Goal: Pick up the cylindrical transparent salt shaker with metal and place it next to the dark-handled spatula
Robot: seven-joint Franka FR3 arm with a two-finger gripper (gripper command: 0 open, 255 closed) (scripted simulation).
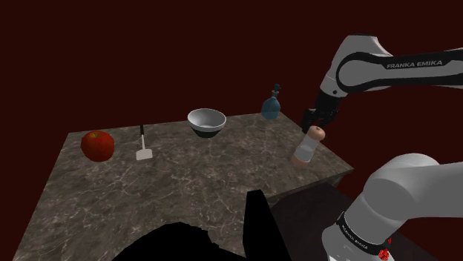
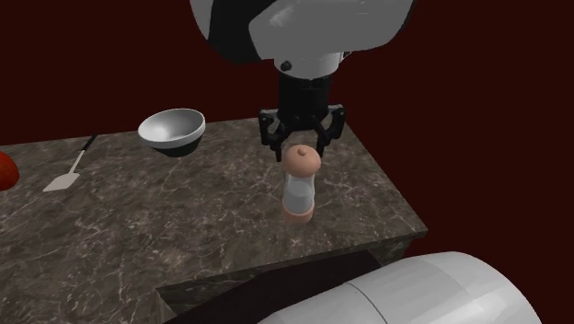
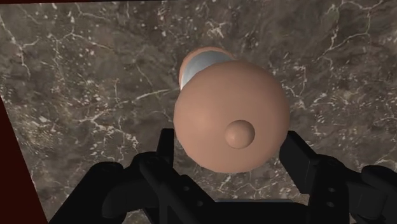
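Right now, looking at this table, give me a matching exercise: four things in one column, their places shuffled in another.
1 shaker
2 bowl
3 spatula
4 red fruit

A leftmost in the shoulder view
B right under the gripper
C between red fruit and bowl
D between spatula and bottle

Pairs: 1-B, 2-D, 3-C, 4-A

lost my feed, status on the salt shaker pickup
Gripper open, fingers either side of the round top. Salt shaker upright on marble table. Spatula far across, bowl set back from the path.
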